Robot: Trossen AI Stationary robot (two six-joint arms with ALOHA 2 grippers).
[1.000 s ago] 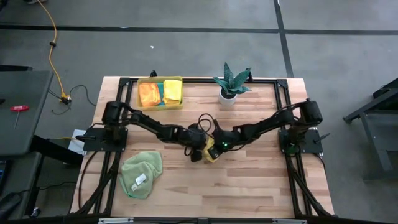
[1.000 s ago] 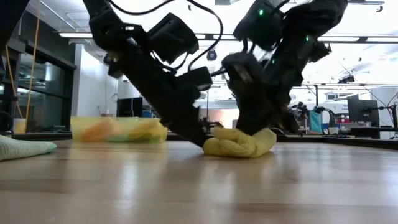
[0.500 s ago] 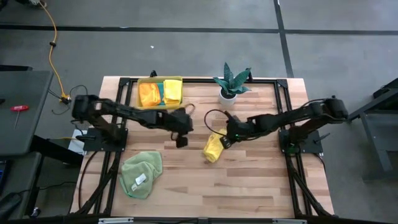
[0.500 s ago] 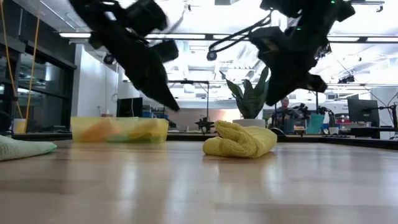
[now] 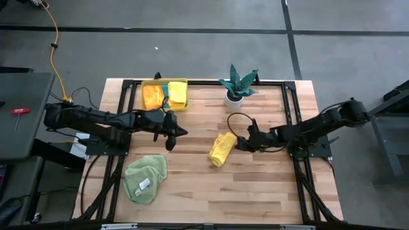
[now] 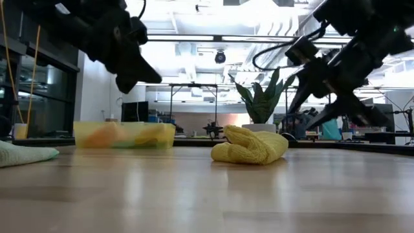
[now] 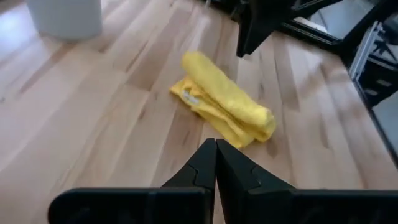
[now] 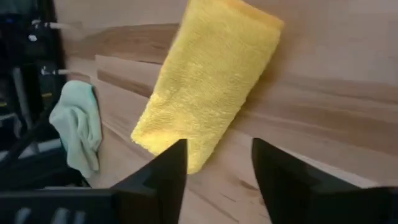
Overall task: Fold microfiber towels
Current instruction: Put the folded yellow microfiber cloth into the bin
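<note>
Two towels lie loose on the wooden table [image 5: 255, 191], and neither arm has hold of either. Nearest the front edge, toward the left side, the light green towel [image 5: 145, 179] sits crumpled and unfolded, a small white tag showing on it; by the look of it, this one is left to do. Near the table's middle lies the yellow towel [image 5: 222, 149], doubled into a thick, compact bundle that appears finished, though it rests on the bare wood and not in the bin. The left gripper [image 5: 171, 134] hangs above the table to the bundle's left, fingers pressed together and holding nothing. The right gripper [image 5: 246, 142] hovers just beside the bundle's right end, its fingers parted with only air between them. At the far edge, the yellow bin [image 5: 142, 96] holds folded towels, orange [image 5: 153, 97] and yellow [image 5: 177, 93] with a strip of teal between them. A potted plant [image 5: 238, 85] stands to the bin's right. I judge the task well along: some towels binned, one just folded, one remaining.
</note>
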